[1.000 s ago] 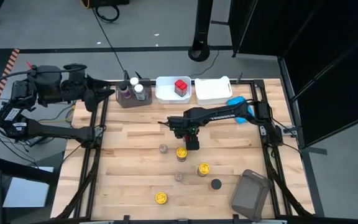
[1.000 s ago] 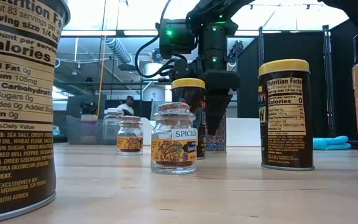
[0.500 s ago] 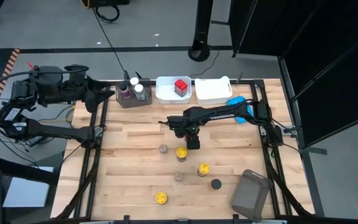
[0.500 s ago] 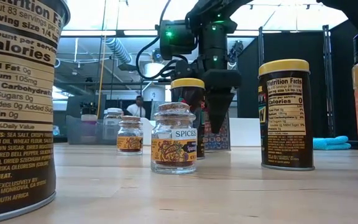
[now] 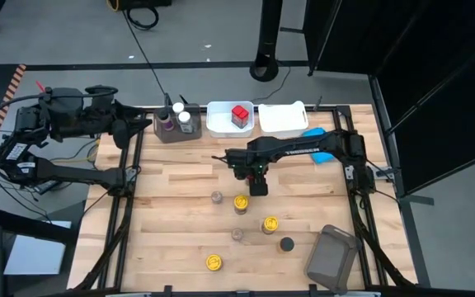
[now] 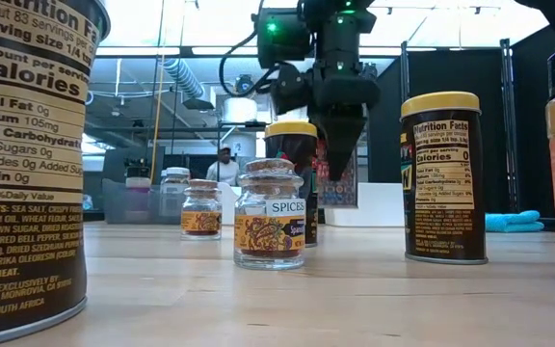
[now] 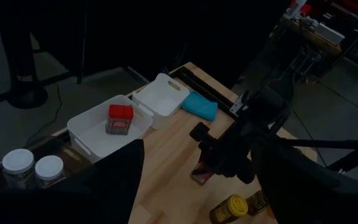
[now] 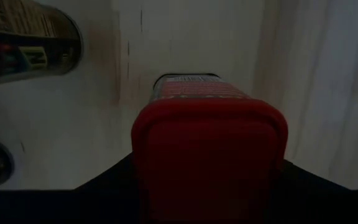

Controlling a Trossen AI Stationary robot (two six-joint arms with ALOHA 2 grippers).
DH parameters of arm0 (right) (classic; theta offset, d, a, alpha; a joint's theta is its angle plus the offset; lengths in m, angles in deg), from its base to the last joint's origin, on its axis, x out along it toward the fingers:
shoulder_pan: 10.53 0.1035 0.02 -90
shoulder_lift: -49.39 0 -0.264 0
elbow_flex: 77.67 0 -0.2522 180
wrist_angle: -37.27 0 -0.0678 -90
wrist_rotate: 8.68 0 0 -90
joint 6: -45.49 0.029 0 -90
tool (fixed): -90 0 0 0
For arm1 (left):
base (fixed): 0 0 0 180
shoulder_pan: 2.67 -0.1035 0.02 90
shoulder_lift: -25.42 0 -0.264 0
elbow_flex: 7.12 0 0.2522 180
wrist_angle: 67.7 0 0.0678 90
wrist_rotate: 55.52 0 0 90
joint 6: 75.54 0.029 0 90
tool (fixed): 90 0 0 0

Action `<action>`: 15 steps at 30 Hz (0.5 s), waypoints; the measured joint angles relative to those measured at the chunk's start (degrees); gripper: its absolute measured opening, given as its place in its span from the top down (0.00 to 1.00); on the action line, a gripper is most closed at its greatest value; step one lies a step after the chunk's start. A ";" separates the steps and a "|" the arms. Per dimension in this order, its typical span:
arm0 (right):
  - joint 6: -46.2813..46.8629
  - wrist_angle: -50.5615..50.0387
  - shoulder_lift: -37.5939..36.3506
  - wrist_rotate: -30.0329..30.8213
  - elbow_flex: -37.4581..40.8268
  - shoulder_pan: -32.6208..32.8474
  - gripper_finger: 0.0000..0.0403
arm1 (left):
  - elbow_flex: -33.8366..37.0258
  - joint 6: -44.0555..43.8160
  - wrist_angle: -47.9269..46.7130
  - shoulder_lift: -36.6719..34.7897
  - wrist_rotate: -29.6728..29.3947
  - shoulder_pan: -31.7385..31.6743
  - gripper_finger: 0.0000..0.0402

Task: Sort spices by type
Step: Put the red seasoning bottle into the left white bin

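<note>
Right end effector gripping red-capped jar, yellow-lidded jar just beside

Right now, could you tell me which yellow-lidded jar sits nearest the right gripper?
The yellow-lidded jar just below the right gripper in the high view; the other two stand farther down the table.

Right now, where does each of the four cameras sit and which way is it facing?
High view: above the table, looking straight down; both arms show, the right gripper mid-table.
Low view: at table-top height, looking level past spice jars; the right gripper hangs in from above.
Left wrist view: at the table's left edge, facing across to the white tub; own dark fingers spread open.
Right wrist view: looking down along the held red-capped jar.
Shared: that red-capped jar also shows in the low view, lifted.
</note>
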 joint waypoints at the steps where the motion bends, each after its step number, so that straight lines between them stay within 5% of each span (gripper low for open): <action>1: 0.00 0.01 -0.50 0.01 0.00 -0.12 0.47 | 0.00 0.00 -0.01 0.00 0.00 0.00 0.25; 15: 2.52 2.23 -3.72 0.02 -1.41 -3.48 0.47 | 0.00 0.04 -0.01 0.00 -0.20 0.00 0.25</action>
